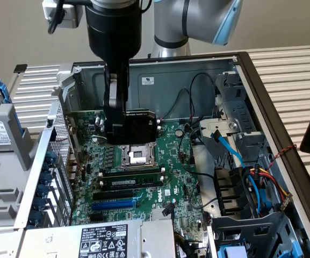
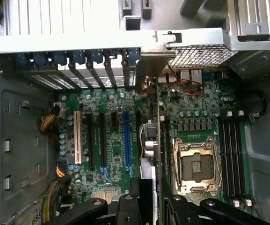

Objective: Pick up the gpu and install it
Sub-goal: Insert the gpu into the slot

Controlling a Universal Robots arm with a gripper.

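Black fingers of the end effector [image 1: 114, 128] are closed on the gpu [image 1: 139, 128], clamping the card from both flat sides and holding it upright on its long edge. In the wrist view the end effector [image 2: 149, 199] sits astride the gpu [image 2: 152, 143], which is seen edge-on as a thin strip running away from the fingers. Its silver bracket [image 2: 149, 65] is at the far end, close to the row of rear slot openings in the case [image 2: 78, 44].

In the exterior view the card's black shroud faces the camera, and its lower edge hangs just above the processor socket [image 1: 136, 156]. I cannot tell whether it touches anything below. In the wrist view the card lies between the blue slot [image 2: 127, 136] and the processor socket [image 2: 198, 164].

Around it spreads the green motherboard [image 1: 173, 166], with thin black memory sticks [image 1: 130, 175] lying nearer the camera than the socket. Blue, red and yellow cables [image 1: 251, 177] bunch near the drive bays on the exterior view's right. The open case [image 1: 197, 72] lies on a pale slatted counter [image 1: 297, 70], and the grey arm [image 1: 181, 21] rises behind it.
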